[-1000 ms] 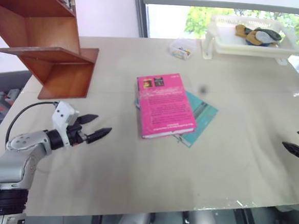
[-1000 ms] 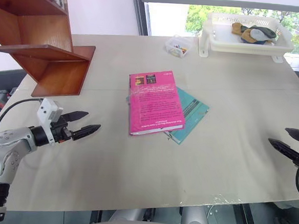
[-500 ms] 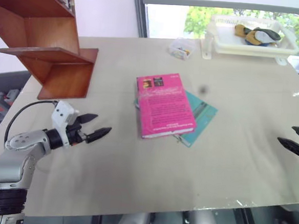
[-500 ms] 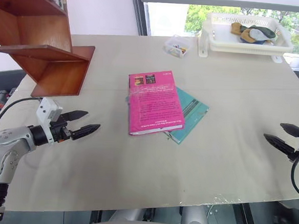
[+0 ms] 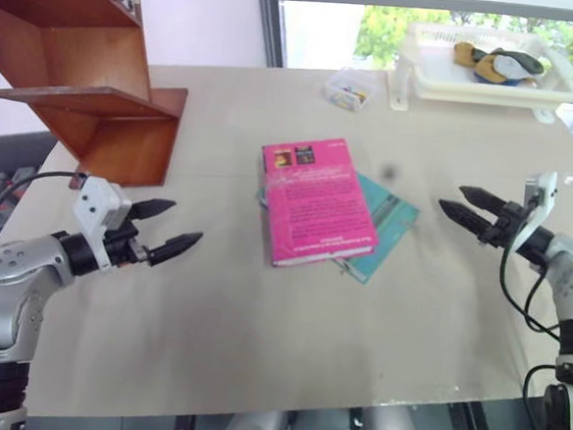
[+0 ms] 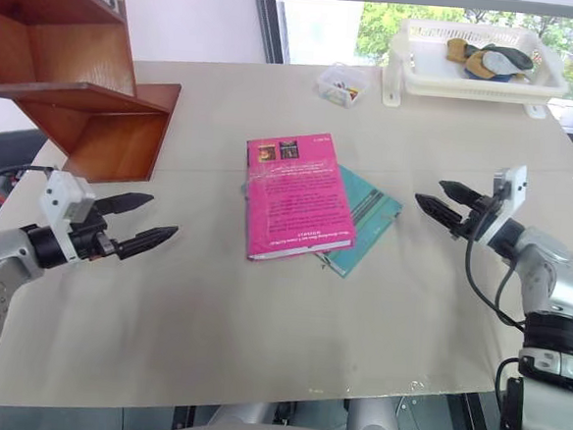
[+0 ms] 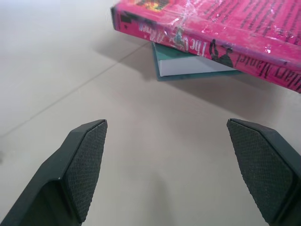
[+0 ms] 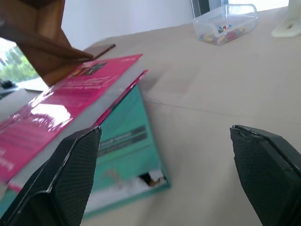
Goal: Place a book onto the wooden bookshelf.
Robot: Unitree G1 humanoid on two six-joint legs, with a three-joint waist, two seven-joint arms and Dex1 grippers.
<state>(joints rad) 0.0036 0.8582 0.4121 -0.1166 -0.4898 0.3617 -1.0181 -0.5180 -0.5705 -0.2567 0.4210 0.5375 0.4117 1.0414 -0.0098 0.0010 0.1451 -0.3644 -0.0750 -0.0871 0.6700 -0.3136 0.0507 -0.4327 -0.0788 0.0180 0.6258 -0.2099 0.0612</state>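
We see the pink book lying flat mid-counter, atop a teal book. The left tool and right tool flank it, each apart from it, fingers spread wide, holding nothing. The wooden bookshelf stands at the counter's far left corner.

The book lies flat on the table, overlapping a teal book. Both grippers (left, right) hover spread-fingered on either side, empty. The wooden bookshelf stands at the table's far left.
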